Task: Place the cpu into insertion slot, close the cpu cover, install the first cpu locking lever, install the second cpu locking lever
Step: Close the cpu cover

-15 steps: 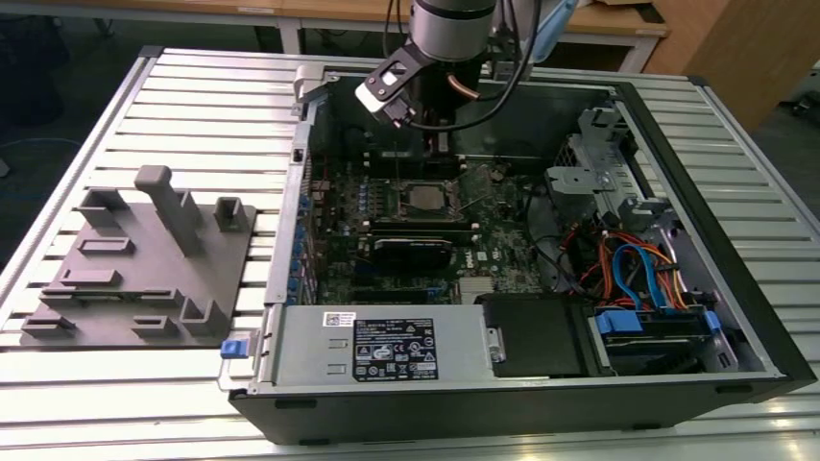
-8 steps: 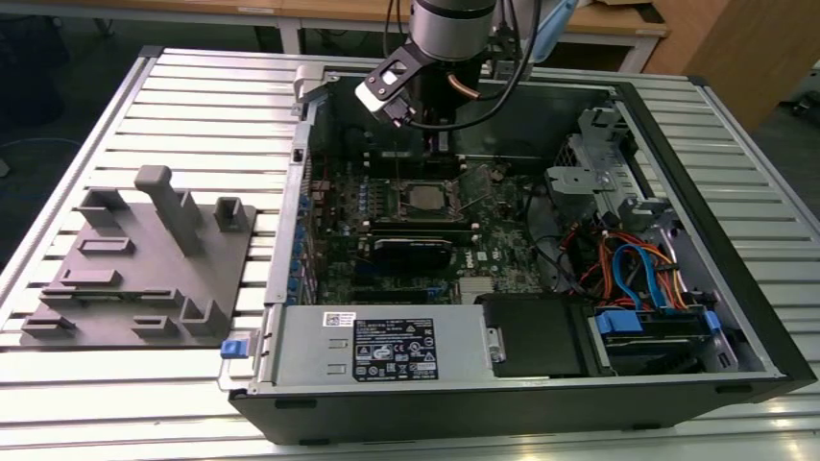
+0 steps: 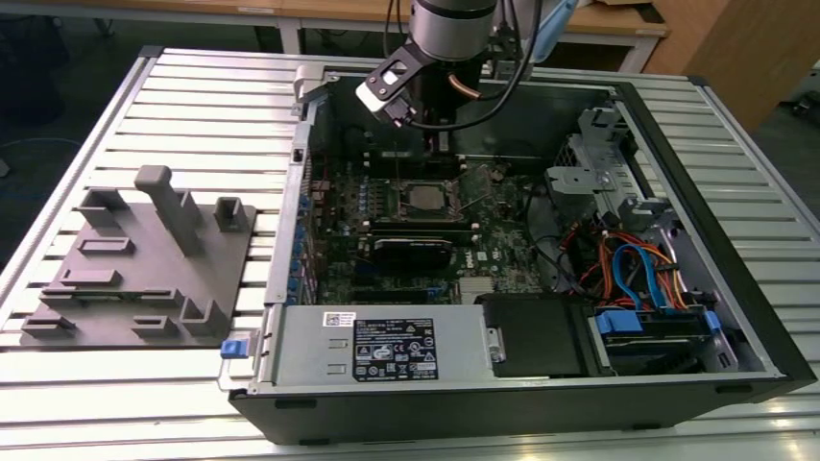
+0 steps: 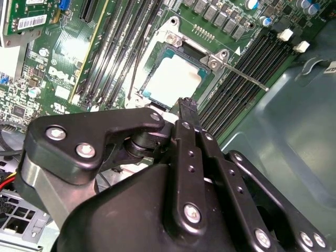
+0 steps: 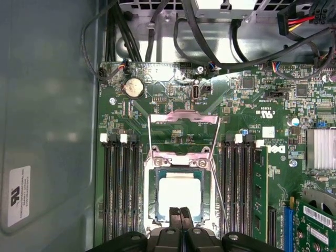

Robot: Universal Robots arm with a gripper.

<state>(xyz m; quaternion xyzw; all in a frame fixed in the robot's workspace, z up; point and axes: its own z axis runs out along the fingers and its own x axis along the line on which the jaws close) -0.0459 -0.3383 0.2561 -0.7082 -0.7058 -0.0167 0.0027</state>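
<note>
You have the cpu [image 5: 179,197] lying in the slot [image 5: 151,199] and the gripper [image 5: 181,211] clenched empty at its 12 o'clock edge in the exterior view: any off-centre push risks scraping the cpu or skewing the raised cover [image 5: 184,117].

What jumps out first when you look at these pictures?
An open computer case sits on a slatted table, its green board showing. The shiny square chip lies in its socket mid-board, and the black gripper hangs over it, jaws together.
</note>
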